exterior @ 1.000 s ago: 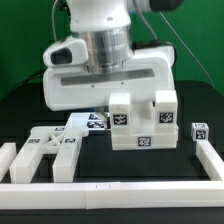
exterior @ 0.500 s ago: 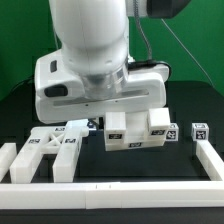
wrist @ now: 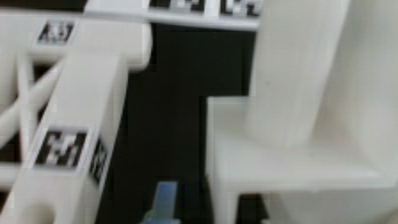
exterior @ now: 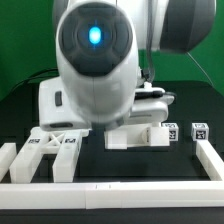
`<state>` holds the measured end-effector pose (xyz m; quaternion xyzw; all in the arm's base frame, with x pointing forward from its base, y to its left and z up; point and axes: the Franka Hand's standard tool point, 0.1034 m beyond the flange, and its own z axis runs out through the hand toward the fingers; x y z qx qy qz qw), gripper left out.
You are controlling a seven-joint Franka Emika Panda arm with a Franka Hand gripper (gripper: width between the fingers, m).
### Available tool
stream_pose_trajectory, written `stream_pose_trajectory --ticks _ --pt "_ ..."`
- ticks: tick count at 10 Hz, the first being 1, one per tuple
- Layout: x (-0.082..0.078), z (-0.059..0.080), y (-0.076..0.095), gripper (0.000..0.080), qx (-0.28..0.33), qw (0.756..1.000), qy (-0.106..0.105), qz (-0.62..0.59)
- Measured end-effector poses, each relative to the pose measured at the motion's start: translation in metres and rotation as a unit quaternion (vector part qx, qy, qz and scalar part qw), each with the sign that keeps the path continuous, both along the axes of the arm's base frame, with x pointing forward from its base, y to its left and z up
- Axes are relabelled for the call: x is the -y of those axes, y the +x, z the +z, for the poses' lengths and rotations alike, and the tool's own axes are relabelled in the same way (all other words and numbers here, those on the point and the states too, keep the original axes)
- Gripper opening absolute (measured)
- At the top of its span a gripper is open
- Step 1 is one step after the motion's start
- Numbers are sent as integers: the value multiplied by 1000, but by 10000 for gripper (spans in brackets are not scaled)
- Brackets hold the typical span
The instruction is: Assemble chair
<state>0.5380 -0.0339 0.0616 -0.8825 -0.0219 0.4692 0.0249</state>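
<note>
**A:** What is different from a second ago?

**B:** Mostly the arm [exterior: 95,70]. It has tipped toward the camera and come down. Its rounded housing now fills the middle of the exterior view and the upright tops still show below it.

**A:** Did the chair go with it?

**B:** Yes. The joined chair block [exterior: 135,140] is held in the gripper and has tipped with it, mid-bench, a little toward the edge on the exterior view's right. Its low slab and both uprights show. The cross-braced part [exterior: 50,148] lies unmoved near the front corner on the exterior view's left. The small cube [exterior: 199,131] stays by the opposite edge, just inside the border rail [exterior: 209,158].

**A:** And the gripper?

**B:** In the exterior view it is hidden behind the arm. The wrist view looks into the dark gap between the cross-braced part and the chair block. A blurred blue sliver [wrist: 164,203] there may be a finger. The jaws are closed on the chair block.

**A:** So what does it mean?

**B:** I'd judge it the turning and carrying of a held part, not a reach. The wrist seems to be lowering with the chair block already in its grip.
</note>
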Motion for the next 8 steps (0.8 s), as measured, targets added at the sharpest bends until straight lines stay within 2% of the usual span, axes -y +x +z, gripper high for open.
stream_pose_trajectory --ticks 1,2,4,8 --pt "7 -5 -8 31 -63 998 -10 9" --pt "8 -16 0 31 -78 997 -13 24" --pt "-2 -11 12 31 -48 998 -19 37" --pt "0 -6 -9 31 -31 999 -17 30"
